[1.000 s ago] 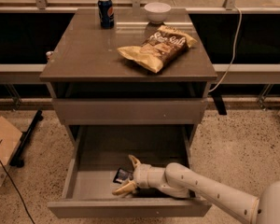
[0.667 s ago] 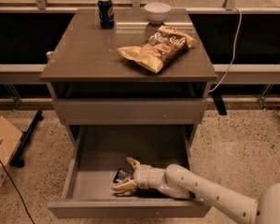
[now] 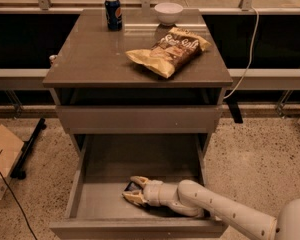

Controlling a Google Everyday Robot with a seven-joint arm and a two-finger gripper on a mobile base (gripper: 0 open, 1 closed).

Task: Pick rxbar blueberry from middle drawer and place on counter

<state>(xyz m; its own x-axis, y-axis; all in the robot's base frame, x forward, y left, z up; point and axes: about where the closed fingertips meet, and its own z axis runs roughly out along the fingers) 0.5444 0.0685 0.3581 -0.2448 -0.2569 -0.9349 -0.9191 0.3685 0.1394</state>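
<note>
The rxbar blueberry (image 3: 131, 187) is a small dark bar lying on the floor of the open middle drawer (image 3: 140, 159), near its front. My gripper (image 3: 135, 189) reaches into the drawer from the right. Its tan fingers (image 3: 140, 180) sit on either side of the bar and are closing on it. The bar still rests low on the drawer floor. The arm hides the bar's right part. The counter (image 3: 90, 54) is the grey-brown top above.
On the counter lie a tan-and-brown chip bag (image 3: 169, 50), a blue soda can (image 3: 113, 13) and a white bowl (image 3: 168, 12). A closed drawer front (image 3: 137, 118) is above the open drawer. A cardboard box (image 3: 0, 156) stands on the floor at left.
The gripper's fingers have drawn closer together around the bar. The arm has barely shifted in the drawer.
</note>
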